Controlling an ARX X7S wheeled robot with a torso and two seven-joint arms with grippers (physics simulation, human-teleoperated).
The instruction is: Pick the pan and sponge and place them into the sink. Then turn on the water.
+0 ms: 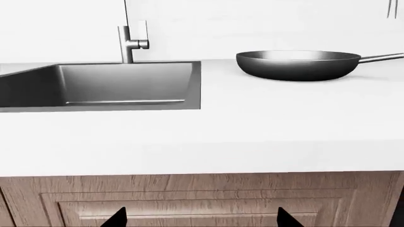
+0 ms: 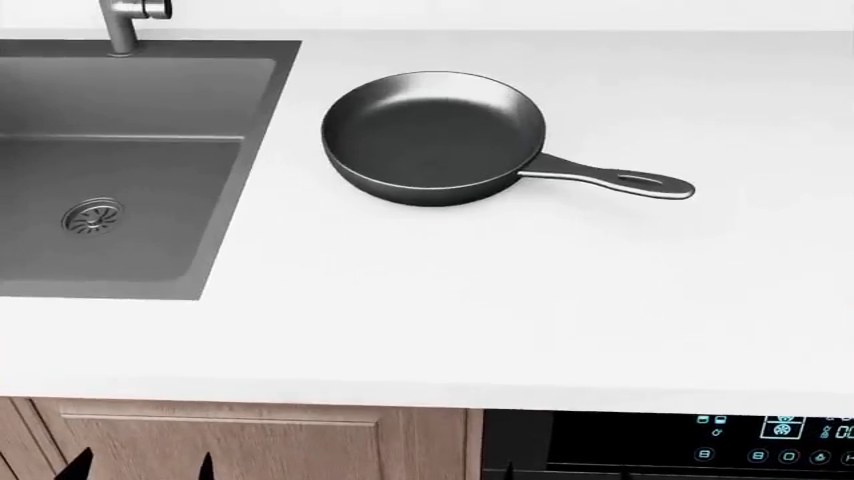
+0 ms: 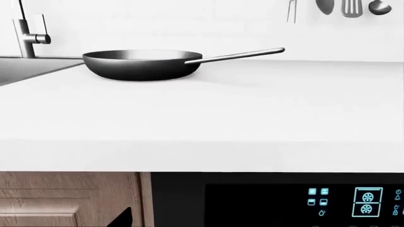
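Note:
The dark grey pan (image 2: 434,135) sits upright on the white counter just right of the sink (image 2: 147,200), its long handle (image 2: 607,182) pointing right. It also shows as the pan (image 1: 296,66) and the pan (image 3: 142,66) in the wrist views. The faucet (image 2: 127,20) stands behind the basin and no water runs from it. The sponge is out of view. My left gripper (image 1: 202,218) is open and empty, low in front of the cabinet, and so is the left gripper (image 2: 143,467) in the head view. Of my right gripper (image 3: 202,220), one fingertip (image 3: 123,218) shows, set wide.
The counter's front edge (image 2: 427,395) lies between both grippers and the pan. Below it are a wooden cabinet door (image 1: 202,198) and a black oven panel (image 2: 774,440) with lit blue icons. Utensils (image 3: 344,7) hang on the back wall.

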